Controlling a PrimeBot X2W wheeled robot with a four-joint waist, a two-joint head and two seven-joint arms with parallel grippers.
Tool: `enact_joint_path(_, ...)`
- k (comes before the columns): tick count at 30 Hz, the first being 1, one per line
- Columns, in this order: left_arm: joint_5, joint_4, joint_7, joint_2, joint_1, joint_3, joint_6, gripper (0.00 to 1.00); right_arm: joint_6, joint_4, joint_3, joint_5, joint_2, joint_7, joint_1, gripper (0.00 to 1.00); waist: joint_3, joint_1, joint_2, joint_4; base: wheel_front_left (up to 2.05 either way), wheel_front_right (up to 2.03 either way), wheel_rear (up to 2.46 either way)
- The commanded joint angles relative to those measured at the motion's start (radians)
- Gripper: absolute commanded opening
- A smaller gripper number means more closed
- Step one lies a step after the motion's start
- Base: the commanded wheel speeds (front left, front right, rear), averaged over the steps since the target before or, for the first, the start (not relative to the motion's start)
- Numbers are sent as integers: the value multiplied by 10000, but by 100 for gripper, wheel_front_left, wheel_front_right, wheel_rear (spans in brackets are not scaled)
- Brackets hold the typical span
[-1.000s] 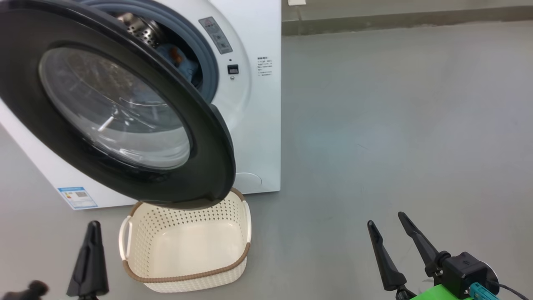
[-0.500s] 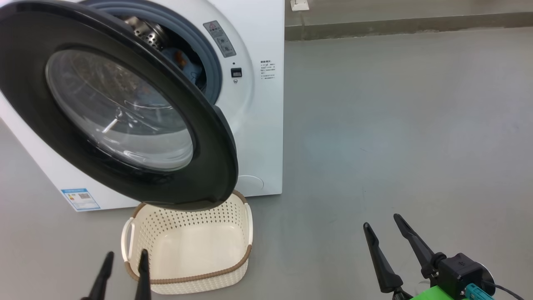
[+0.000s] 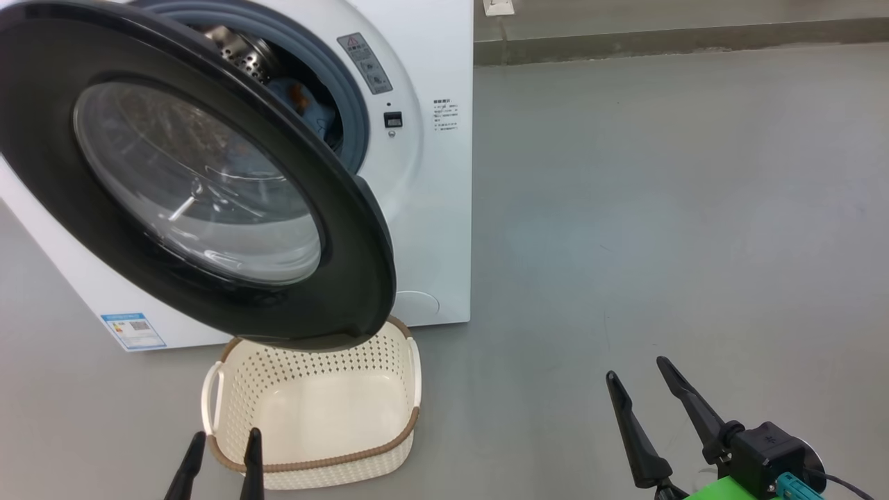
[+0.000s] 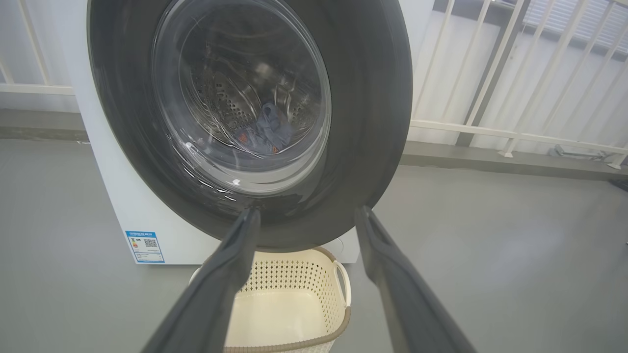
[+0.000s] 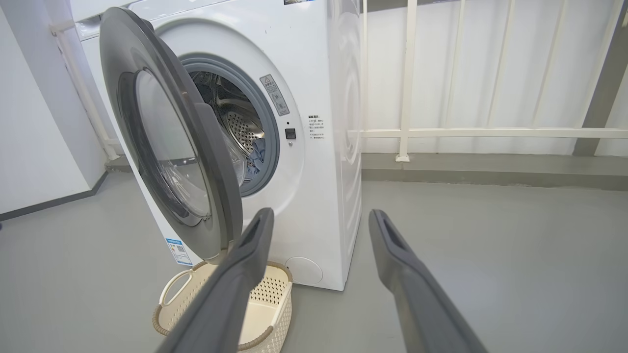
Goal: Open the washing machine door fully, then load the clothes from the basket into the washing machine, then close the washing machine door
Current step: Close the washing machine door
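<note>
The washing machine door (image 3: 198, 180) stands swung out on its left-hand hinge, part-way open, and its black ring and glass bowl cover most of the washing machine (image 3: 430, 208) front in the head view. Past the door's right edge a slice of the grey-blue rubber ring and steel drum shows, with the clothes (image 3: 305, 111) inside the drum: light-blue fabric with an orange patch. In the left wrist view they (image 4: 267, 130) are seen through the glass, warped by it, so their shape is hard to make out; it looks like one crumpled heap.

The basket (image 3: 326, 460) sits on the grey floor (image 3: 660, 208) just in front of the machine's foot, under the door's lower edge. That edge hides the basket's back rim. Its pale inner bottom shows.

The left claw (image 3: 226, 436) is cut off by the bottom of the head view, with only its finger ends visible near the basket's front-left corner. Its fingers are spread and grip nothing. The right claw (image 3: 637, 369) hangs well apart over the floor to the right, fingers likewise parted and holding nothing.
</note>
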Motion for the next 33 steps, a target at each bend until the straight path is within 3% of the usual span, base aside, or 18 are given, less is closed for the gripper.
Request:
enact_joint_path(1, 36, -161, -62, 41, -319, 280, -25, 100, 98, -233, 234, -62, -12, -4, -152, 100, -1, 0, 0, 16, 0, 0, 0)
enact_joint_path(33, 188, -191, -62, 28, -376, 226, -25, 100, 98, -198, 255, -121, -12, 35, -155, 100, -3, 0, 0, 145, 0, 0, 0)
